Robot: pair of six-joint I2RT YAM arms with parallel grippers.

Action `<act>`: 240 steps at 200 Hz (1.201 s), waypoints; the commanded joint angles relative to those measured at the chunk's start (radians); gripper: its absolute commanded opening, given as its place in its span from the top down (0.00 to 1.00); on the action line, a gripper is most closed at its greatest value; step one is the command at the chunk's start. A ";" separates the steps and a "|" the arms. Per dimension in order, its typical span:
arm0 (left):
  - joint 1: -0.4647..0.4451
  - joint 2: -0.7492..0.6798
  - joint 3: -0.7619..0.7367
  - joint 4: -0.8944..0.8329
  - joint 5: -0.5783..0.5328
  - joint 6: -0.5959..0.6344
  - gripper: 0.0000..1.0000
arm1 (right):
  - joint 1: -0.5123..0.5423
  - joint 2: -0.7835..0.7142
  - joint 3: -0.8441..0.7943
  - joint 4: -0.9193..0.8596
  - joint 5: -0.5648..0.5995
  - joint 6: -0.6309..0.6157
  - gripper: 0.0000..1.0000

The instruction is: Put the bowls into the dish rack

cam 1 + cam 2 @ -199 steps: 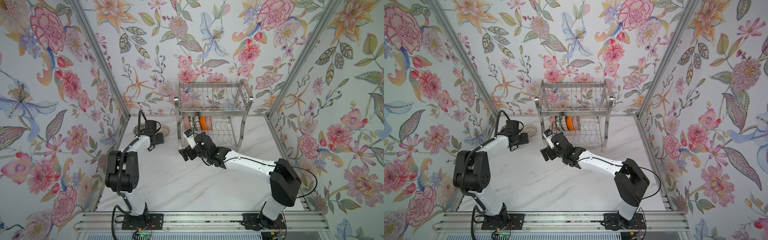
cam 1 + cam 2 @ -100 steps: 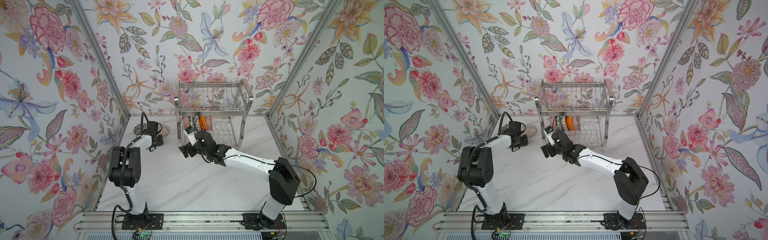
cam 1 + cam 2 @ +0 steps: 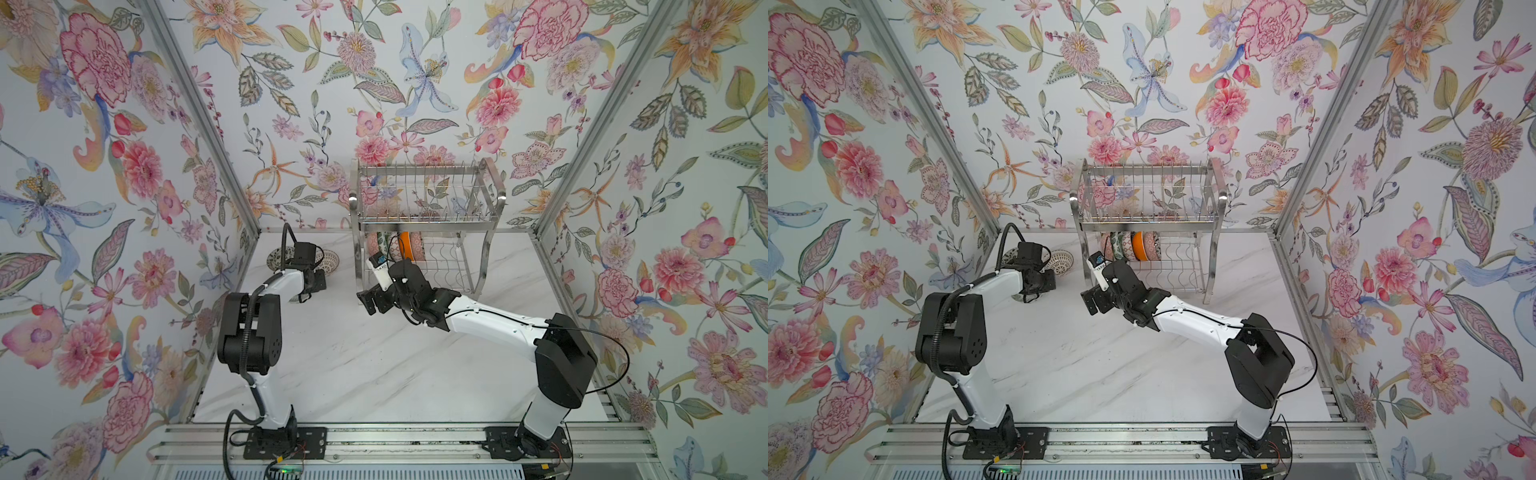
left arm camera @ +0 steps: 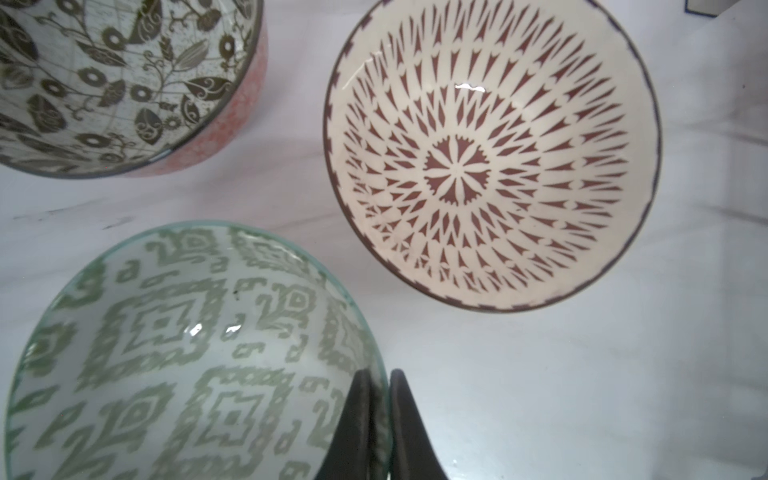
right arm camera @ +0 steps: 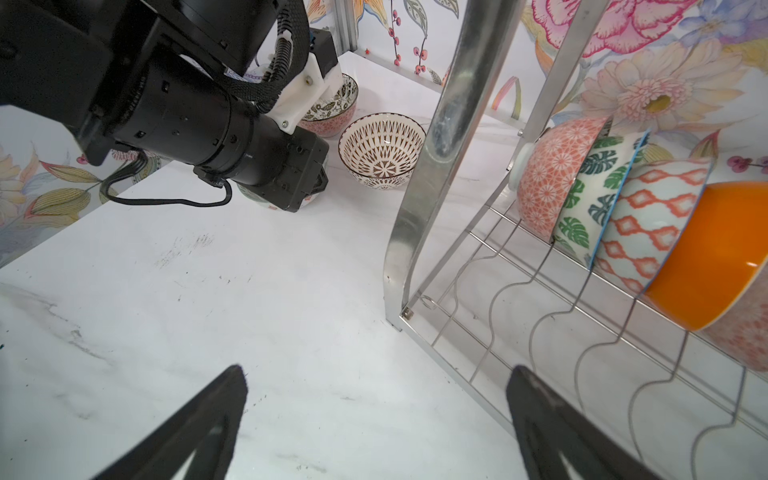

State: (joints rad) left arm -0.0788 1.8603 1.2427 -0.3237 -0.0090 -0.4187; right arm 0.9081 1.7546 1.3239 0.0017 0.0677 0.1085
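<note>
Roughly past halfway, going by the count. Seeing about five bowls (image 5: 548,178) stood on edge in a row in the lower tier of the dish rack (image 3: 424,224), far centre, orange bowl (image 5: 706,257) among them. Leaves three, all upright on the table (image 3: 374,365) at far left: pale green bowl (image 4: 187,353) nearest, brown-triangle bowl (image 4: 490,153) farther and toward the rack, black-floral bowl (image 4: 116,75) farthest left. Clamped on the pale green bowl's rim with the left gripper (image 4: 379,399), one finger inside, one outside; cannot tell lifted or still resting. Holding the right gripper (image 5: 374,395) spread wide, empty, over bare table just beside the rack's near left post, facing the lower tier's free slots. Versus a second ago: left jaws gone from apart to pinched on that rim, left arm stretched a touch farther toward the bowls. Right arm barely shifted, same wide jaws. Probably next: lift, then carry or hand across to the rack.
</note>
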 commanded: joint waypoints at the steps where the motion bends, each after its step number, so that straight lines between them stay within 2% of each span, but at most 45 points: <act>1: -0.003 -0.020 0.002 -0.073 -0.003 0.000 0.96 | -0.006 -0.001 0.024 -0.013 -0.006 0.008 0.01; 9: -0.002 -0.029 -0.003 -0.081 -0.006 -0.001 1.00 | -0.007 -0.004 0.024 -0.017 -0.006 0.010 0.01; 60: -0.014 -0.127 -0.055 -0.129 0.003 0.002 1.00 | -0.005 -0.041 -0.003 -0.020 0.012 0.029 0.01; 129: -0.124 -0.362 -0.196 -0.168 0.010 -0.036 1.00 | -0.007 -0.160 -0.096 -0.065 0.093 0.037 0.01; 184: -0.338 -0.482 -0.280 -0.148 -0.003 -0.145 1.00 | -0.042 -0.349 -0.248 -0.130 0.174 0.066 0.01; 240: -0.559 -0.442 -0.279 -0.073 -0.044 -0.246 1.00 | -0.131 -0.551 -0.373 -0.217 0.196 0.098 0.01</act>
State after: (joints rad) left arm -0.5709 1.4010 0.9546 -0.4671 -0.0082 -0.6041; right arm 0.8116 1.2785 0.9890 -0.1493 0.2356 0.1802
